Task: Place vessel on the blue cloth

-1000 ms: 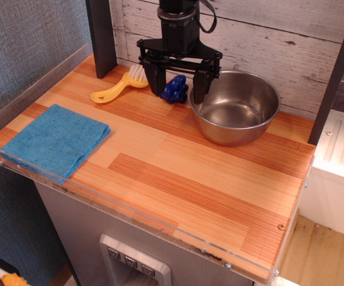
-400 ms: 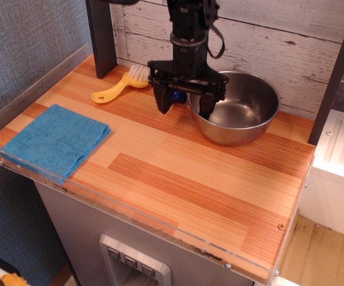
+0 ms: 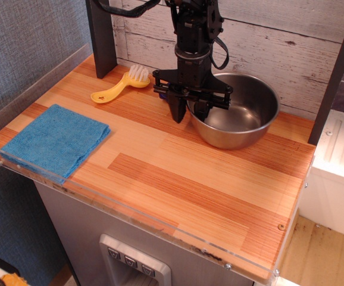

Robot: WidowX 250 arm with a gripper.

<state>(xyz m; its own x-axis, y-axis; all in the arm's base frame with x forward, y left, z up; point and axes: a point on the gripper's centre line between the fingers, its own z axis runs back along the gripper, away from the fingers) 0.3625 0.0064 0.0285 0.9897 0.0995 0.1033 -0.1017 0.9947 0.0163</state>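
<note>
The vessel, a shiny steel bowl (image 3: 237,110), stands at the back right of the wooden counter. The gripper (image 3: 188,112) points down over the bowl's left rim. One finger (image 3: 177,110) is outside the rim and the other is just inside the bowl. The jaws are still apart and the rim lies between them. The blue cloth (image 3: 56,142) lies flat at the front left corner, far from the bowl and the gripper.
A yellow brush with white bristles (image 3: 121,85) lies at the back left. A dark-blue toy grape cluster (image 3: 162,91) is mostly hidden behind the gripper. A dark post (image 3: 100,36) stands at the back left. A clear plastic lip (image 3: 130,217) edges the counter.
The gripper has moved right from over the grapes and come down onto the bowl's left rim. Its fingers have narrowed. The bowl has shifted slightly forward and the cloth has not moved.
</note>
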